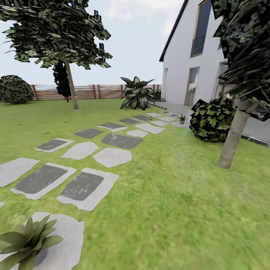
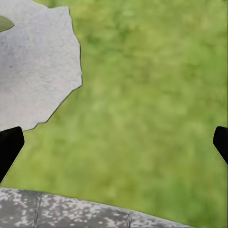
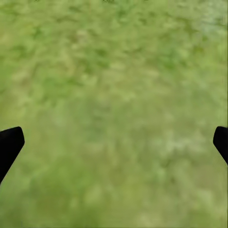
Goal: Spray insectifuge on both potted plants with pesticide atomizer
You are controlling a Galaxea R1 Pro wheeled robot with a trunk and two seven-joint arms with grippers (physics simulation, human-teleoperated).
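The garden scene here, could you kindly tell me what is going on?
Nothing is being handled. The robot stands on the green lawn beside the grey stepping stones. Both grippers, left and right, hang open and empty over grass. One green rosette potted plant sits close by; another small potted plant stands far along the path.

Two small green potted plants show: one close by at the bottom and one far off by the house. There are two trees with thin trunks, one white house, one brown slatted wooden fence, and many flat grey stepping stones.
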